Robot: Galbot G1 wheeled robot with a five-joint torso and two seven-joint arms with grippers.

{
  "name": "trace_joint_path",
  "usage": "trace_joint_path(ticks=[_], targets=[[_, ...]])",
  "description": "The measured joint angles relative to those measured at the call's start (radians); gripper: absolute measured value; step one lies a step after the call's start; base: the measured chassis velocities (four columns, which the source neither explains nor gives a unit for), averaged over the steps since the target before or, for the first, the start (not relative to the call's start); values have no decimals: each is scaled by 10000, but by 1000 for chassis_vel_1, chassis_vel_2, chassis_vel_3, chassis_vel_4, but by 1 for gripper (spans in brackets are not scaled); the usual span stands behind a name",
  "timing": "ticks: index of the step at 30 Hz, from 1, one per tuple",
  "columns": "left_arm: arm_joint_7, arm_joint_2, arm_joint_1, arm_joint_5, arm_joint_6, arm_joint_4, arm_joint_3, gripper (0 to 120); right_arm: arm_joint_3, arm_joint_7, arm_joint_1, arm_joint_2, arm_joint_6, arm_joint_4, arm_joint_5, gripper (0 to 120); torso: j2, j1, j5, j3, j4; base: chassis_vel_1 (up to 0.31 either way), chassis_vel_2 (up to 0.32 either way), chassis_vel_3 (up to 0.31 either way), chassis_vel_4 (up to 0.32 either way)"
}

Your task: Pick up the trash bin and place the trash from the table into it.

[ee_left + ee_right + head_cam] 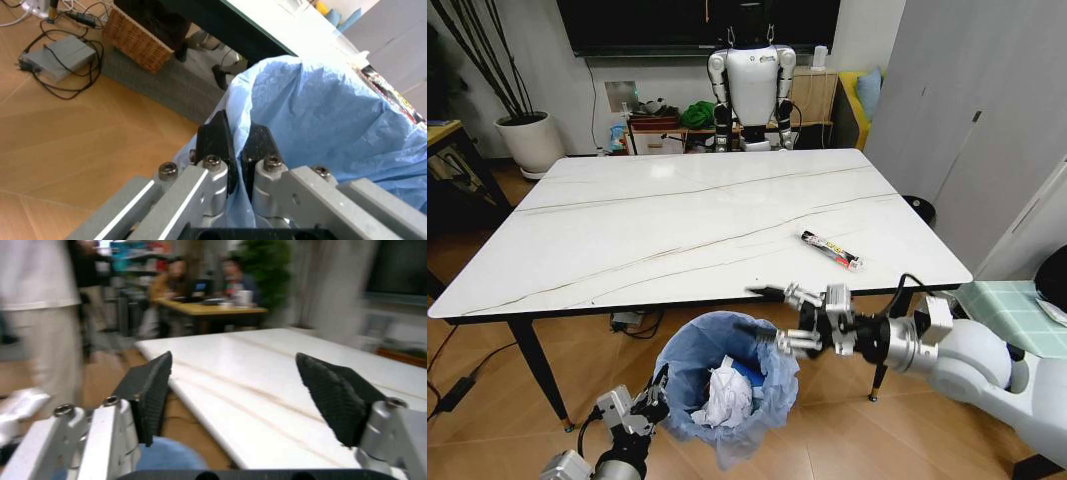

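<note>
Light-blue bag lining the trash bin (723, 385), held just below the near tabletop (677, 220) edge, dark shell mostly hidden. Left pincer (659, 392) pinched shut on the bag's rim. Right pincer (767, 318) spread wide above the bin's mouth, holding nothing. Crumpled white paper (724, 397) inside. Long thin dark wrapper (831, 250) on white marble. Wooden floor (487, 400) below.
</note>
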Motion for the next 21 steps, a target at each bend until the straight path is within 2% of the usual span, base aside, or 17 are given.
trace_joint_path(ticks=[1, 4, 6, 7, 8, 14, 21], targets=[[0, 0, 0, 0, 0, 0, 0, 0, 0, 0, 0, 0, 0, 0, 0, 73, 0, 0, 0, 0, 0, 0, 0, 0, 0], [17, 40, 71, 13, -1, -55, -23, 0, 237, 654, 22, 186, -25, -507, -185, 83, 0, 0, 1, 0, 0, 0, 0, 0, 0], [17, 44, 74, 13, -1, -58, -25, 0, 237, 654, 22, 186, -25, -507, -185, 83, 0, 0, 1, 0, 0, 0, 0, 0, 0], [17, 102, 99, -13, -2, -122, -81, 0, 508, 854, 75, 305, -212, -1299, -391, 97, 0, 0, -1, 0, 0, 0, 0, 0, 0], [7, 151, 99, -59, -2, -154, -114, 0, 710, 792, 89, 374, -467, -1947, -407, 98, 0, 0, 0, 0, -1, 0, 0, 0, 0], [-24, 250, 87, -127, 6, -168, -129, 0, 998, -63, 116, 472, -920, -3358, -362, 100, 0, 0, -1, 0, -2, 0, 0, 0, 0], [-37, 273, 104, -155, 10, -198, -168, 0, 810, -799, 286, 644, -1045, -4539, -580, 100, 0, 0, 0, 0, -2, 0, 0, 0, 0]])
